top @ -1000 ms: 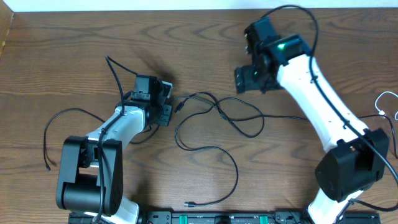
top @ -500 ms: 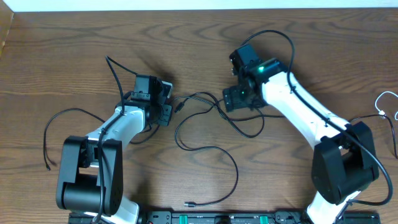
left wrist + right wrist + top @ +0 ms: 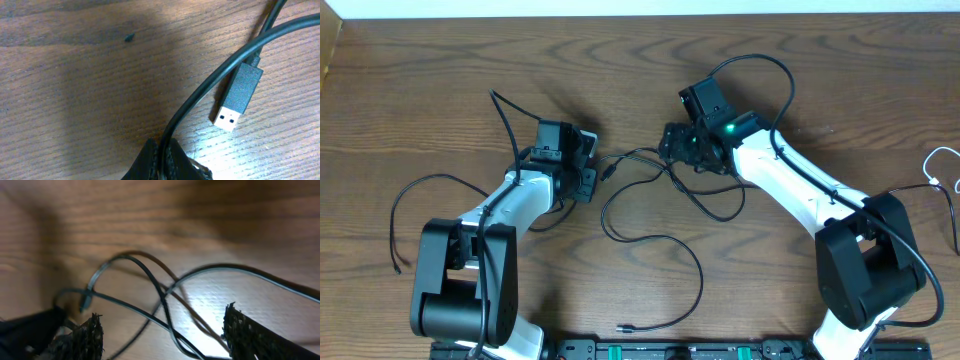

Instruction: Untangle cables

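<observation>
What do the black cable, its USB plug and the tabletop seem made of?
Black cable: likely rubbery plastic jacket, smooth with a soft sheen.
USB plug: matte black moulded plastic housing, bright metal tip.
Tabletop: brown wood grain, possibly laminate; low gloss.

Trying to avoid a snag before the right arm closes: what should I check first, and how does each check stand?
1. Left gripper shut on the black cable: ok.
2. Right gripper open: ok.
3. Crossing strands lie between the right fingers: ok.
4. Only one strand in that gap: not ok, several cross there.
5. USB plug free of the left gripper: ok.
6. Right fingers down at cable height: cannot tell.
</observation>
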Robot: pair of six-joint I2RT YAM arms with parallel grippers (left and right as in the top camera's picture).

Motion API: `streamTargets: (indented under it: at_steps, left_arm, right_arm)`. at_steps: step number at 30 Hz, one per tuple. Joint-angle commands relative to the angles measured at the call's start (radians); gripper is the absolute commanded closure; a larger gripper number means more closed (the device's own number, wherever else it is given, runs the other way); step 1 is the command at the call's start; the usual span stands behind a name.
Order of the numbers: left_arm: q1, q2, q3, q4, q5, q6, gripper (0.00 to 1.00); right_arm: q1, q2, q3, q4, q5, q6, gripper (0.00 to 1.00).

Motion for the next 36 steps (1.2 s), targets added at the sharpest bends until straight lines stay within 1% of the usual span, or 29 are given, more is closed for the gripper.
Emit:
streamTargets:
  at_steps: [1, 10, 21, 24, 27, 31, 34, 35, 36]
  left_arm:
    - [0.005, 0.01, -0.009, -0.003, -0.006, -0.005, 0.92]
    - [0.005, 0.01, -0.009, -0.003, -0.006, -0.005, 0.92]
    - [0.005, 0.01, -0.009, -0.002, -0.006, -0.005, 0.92]
    - [0.005, 0.01, -0.009, -0.002, -0.006, -0.005, 0.92]
    - [0.005, 0.01, -0.009, -0.002, -0.006, -0.005, 0.92]
    - [0.005, 0.01, -0.009, -0.002, -0.006, -0.005, 0.92]
    - [0.005, 0.01, -0.009, -0.002, -0.006, -0.005, 0.92]
    - [0.005, 0.01, -0.009, -0.002, -0.006, -0.005, 0.92]
    - [0.005, 0.01, -0.009, -0.002, -0.006, -0.005, 0.92]
  right_arm:
    - [0.004, 0.047, -0.005, 0.017, -0.011, 0.049, 0.27]
    - [0.05, 0.158, -0.004, 0.048, -0.01, -0.001, 0.29]
    - [0.07, 0.162, -0.005, 0.025, -0.011, -0.01, 0.3]
    - [0.081, 0.163, -0.005, 0.019, -0.007, -0.04, 0.34]
    - [0.104, 0.163, -0.005, 0.004, 0.045, -0.042, 0.38]
    - [0.144, 0.163, -0.005, -0.014, 0.167, -0.059, 0.36]
    - [0.165, 0.171, -0.005, -0.013, 0.193, -0.076, 0.34]
    - [0.168, 0.177, -0.005, -0.013, 0.193, -0.076, 0.35]
    - [0.171, 0.198, -0.005, -0.01, 0.193, -0.076, 0.39]
